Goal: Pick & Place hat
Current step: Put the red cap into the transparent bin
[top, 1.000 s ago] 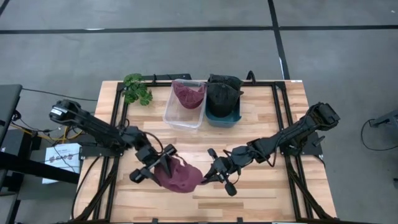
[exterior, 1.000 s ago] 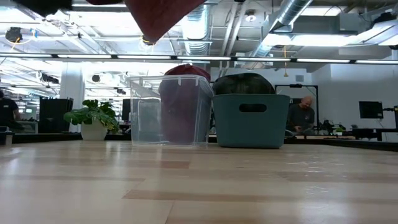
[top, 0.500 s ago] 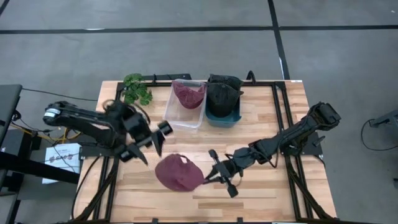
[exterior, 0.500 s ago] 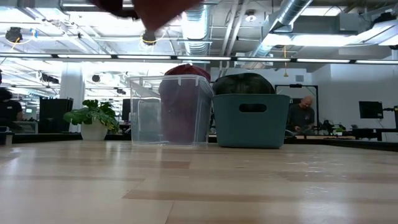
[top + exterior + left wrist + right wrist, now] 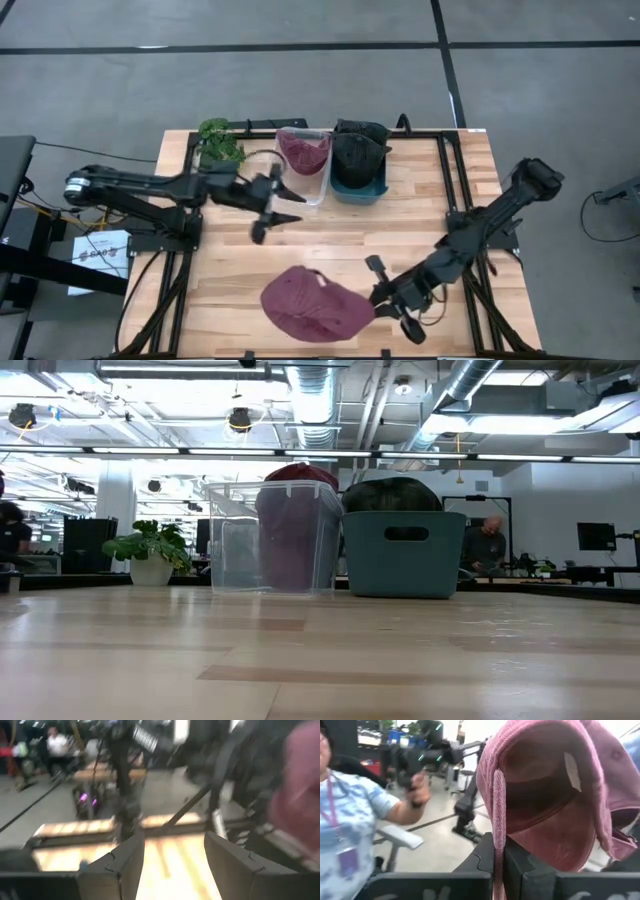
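A maroon cap (image 5: 315,305) hangs over the table, close to its near edge, held by my right gripper (image 5: 377,297), which is shut on it. In the right wrist view the cap (image 5: 555,805) shows its hollow inside, with the room behind it. It does not show in the low view. My left gripper (image 5: 285,205) is open, touches nothing, and hovers beside the clear bin (image 5: 300,190). The left wrist view shows its fingers apart (image 5: 172,840). My right gripper (image 5: 499,845) pinches the cap's rim (image 5: 497,805) between its two fingers. They come from the table's right side, and the rim runs lengthwise through the gap. The cap stands out beyond the fingertips, its opening facing the wrist camera; it looks lifted clear of the table.
At the far edge stand a clear bin (image 5: 270,540) holding a maroon cap (image 5: 303,150) and a teal bin (image 5: 405,550) holding a dark cap (image 5: 358,150). A small plant (image 5: 220,142) is at the far left. A person (image 5: 350,815) stands beyond the table's near side.
My left gripper drew away from the cap and moved toward the far edge, ending beside the clear bin. My right gripper carried the cap toward the near edge and a little right. The cap left the top of the low view.
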Tool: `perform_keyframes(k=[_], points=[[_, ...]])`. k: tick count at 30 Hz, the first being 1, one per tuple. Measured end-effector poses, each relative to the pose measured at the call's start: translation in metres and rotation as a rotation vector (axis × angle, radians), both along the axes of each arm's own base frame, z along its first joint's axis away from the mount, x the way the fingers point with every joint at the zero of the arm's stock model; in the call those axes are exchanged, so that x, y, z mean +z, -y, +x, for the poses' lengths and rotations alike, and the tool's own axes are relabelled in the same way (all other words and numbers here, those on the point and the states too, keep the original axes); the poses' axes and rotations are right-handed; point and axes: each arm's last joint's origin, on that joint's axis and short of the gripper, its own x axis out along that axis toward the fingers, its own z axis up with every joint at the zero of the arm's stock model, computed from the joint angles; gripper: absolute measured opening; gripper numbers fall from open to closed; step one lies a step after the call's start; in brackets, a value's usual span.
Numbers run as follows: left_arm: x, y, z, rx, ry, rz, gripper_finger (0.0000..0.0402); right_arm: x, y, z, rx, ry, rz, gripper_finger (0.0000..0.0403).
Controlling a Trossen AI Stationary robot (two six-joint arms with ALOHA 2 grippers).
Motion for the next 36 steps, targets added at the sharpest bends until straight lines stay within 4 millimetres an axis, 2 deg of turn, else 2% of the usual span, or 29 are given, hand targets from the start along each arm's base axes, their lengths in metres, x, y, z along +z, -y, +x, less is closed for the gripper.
perform_keyframes(k=[7,11,18,27,32,36], points=[[-0.042,0.003,0.035,-0.010,-0.149,0.064,0.0205,0.015,-0.002,-0.015,0.007,0.058,0.000,0.0001],[-0.051,0.004,0.047,-0.027,-0.130,0.100,0.0205,0.013,-0.003,-0.014,0.011,0.058,0.009,0.0001],[-0.047,0.011,0.058,-0.038,0.028,0.135,0.0205,-0.001,-0.004,-0.001,-0.026,0.019,-0.023,0.0006],[-0.038,0.027,0.055,-0.076,0.120,0.173,0.0205,-0.009,0.023,0.021,-0.148,-0.067,0.021,0.0003],[-0.031,0.024,0.055,-0.062,0.177,0.176,0.0205,-0.023,0.032,0.037,-0.131,-0.140,0.062,0.0002],[-0.017,0.025,0.056,-0.089,0.225,0.173,0.0205,-0.035,0.039,0.049,-0.148,-0.192,0.080,0.0003]])
